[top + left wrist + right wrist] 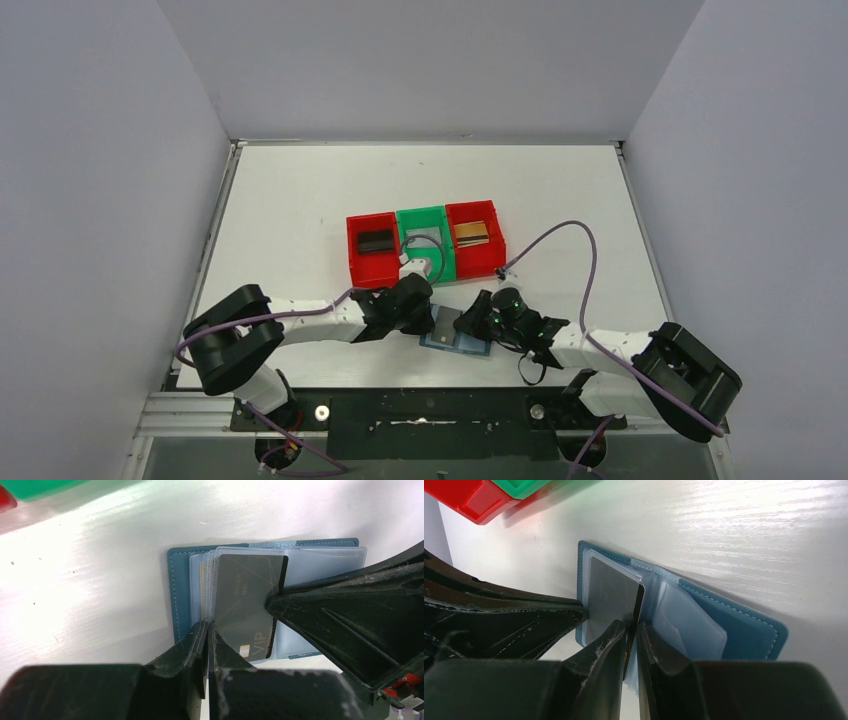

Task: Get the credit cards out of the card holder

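Note:
The teal-blue card holder lies open on the table near the front edge, between my two grippers. A grey-black credit card sits in its clear sleeves, its right edge sticking out. My left gripper is shut on the near edge of the clear pocket pages at the card holder's left side. My right gripper is shut on the protruding edge of the credit card, with a clear sleeve beside it. In the top view the left gripper and right gripper almost meet over the wallet.
Just behind the grippers stands a row of bins: a red bin with a black card, a green bin, and a red bin with a gold-brown card. A purple cable arcs over the right side.

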You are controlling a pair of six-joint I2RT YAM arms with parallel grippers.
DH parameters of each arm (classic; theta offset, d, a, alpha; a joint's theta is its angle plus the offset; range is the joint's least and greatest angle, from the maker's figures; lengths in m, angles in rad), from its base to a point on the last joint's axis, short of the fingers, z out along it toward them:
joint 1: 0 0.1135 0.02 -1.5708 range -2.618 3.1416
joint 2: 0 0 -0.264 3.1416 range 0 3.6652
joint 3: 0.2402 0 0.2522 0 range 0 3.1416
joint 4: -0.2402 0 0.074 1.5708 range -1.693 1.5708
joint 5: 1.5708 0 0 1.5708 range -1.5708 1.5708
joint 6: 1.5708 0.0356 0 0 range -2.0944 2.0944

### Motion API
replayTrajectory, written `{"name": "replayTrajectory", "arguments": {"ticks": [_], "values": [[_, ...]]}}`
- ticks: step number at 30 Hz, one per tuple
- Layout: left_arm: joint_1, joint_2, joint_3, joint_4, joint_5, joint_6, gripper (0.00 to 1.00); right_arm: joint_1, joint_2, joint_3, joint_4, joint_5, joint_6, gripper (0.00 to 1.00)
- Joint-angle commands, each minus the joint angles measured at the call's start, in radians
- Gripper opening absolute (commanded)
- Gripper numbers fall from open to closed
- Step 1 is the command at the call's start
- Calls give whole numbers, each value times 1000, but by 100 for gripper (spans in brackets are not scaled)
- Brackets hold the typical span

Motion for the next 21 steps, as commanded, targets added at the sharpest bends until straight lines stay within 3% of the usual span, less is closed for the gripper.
{"name": "replayTrajectory", "arguments": {"ticks": [1,9,12,15,21], "values": [[-11,56,-6,-70,-8,2,1,7,-8,-8,110,-62,17,15],[-12,69,0,-81,-17,-10,0,5,-58,-19,106,-86,-25,11],[-12,75,7,-86,-18,-11,0,5,-64,-21,105,-95,-27,23],[-13,78,10,-83,-13,-9,0,4,-54,-28,127,-103,-20,25],[-13,77,11,-88,-16,-12,0,4,-44,-29,143,-112,-29,10]]}}
